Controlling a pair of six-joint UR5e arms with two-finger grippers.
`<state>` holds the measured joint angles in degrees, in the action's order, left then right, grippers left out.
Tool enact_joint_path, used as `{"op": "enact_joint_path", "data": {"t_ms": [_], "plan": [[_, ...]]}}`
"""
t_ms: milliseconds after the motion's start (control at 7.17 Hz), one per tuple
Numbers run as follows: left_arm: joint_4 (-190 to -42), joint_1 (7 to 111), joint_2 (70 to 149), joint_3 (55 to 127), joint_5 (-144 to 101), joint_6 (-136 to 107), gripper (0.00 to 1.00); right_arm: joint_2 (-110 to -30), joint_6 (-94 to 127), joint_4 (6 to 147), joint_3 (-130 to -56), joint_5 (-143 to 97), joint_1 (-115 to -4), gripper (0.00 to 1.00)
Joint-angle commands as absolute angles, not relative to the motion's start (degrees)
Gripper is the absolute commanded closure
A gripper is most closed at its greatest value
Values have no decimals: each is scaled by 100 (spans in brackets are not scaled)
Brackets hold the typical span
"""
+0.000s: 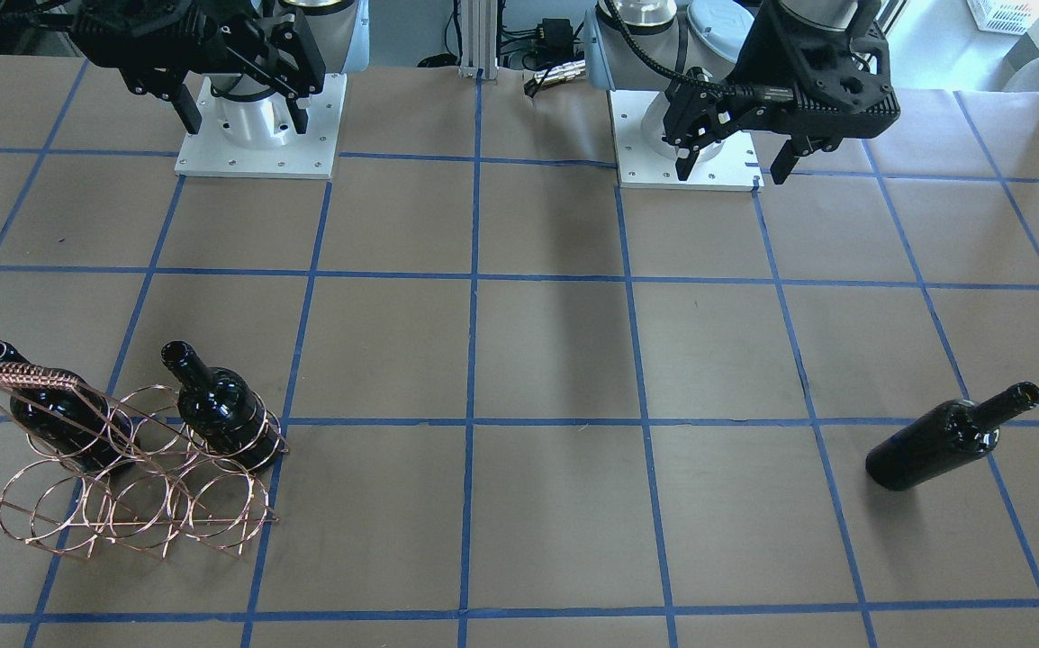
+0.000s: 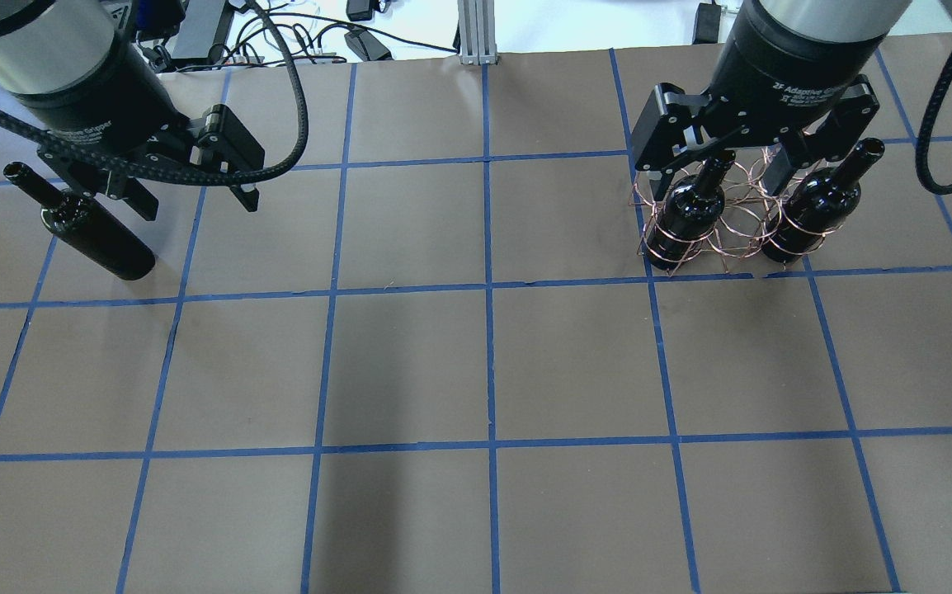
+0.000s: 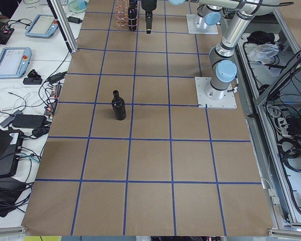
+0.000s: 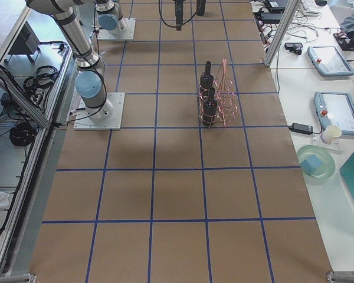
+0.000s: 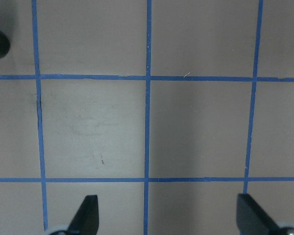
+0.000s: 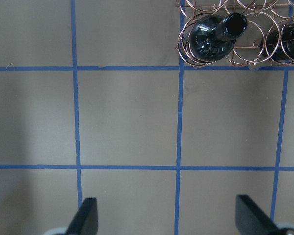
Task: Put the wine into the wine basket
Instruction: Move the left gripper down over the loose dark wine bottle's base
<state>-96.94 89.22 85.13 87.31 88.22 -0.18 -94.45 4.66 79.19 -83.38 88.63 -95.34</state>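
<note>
Left hand (image 1: 732,169) hangs above the worktop (image 1: 537,360), its fingers spread wide with nothing between them; our right hand (image 6: 167,215) is just as wide and just as empty. We see the wine (image 1: 943,441) standing upright on the worktop, at about 10 o'clock from the centre in the overhead view (only a dark edge of it shows in the left wrist view). We find the wine basket (image 1: 24,375) at about 2 o'clock there, with two other bottles (image 1: 222,414) held in its rings, necks raised
</note>
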Motion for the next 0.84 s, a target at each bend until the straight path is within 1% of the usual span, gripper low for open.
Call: {"op": "enact_joint_path", "data": {"t_ms": [0,140,279,419,698], "plan": [[-9686,8720,8517,8632,8859,820,0,-9448,466,7919,-8341,8859,-9536,0],[-9703,8075,8525,8579,8790,1026,0,-9440,466,7919,-8341,8851,-9536,0],[-9721,7251,8604,8543,8754,1811,0,-9439,466,7928,-8341,8851,-9536,0],[-9695,6677,8683,8552,8728,2307,0,-9439,466,7919,-8341,8851,-9536,0],[-9416,6294,8972,8508,8789,2364,0,-9440,466,7919,-8341,8842,-9536,0]]}}
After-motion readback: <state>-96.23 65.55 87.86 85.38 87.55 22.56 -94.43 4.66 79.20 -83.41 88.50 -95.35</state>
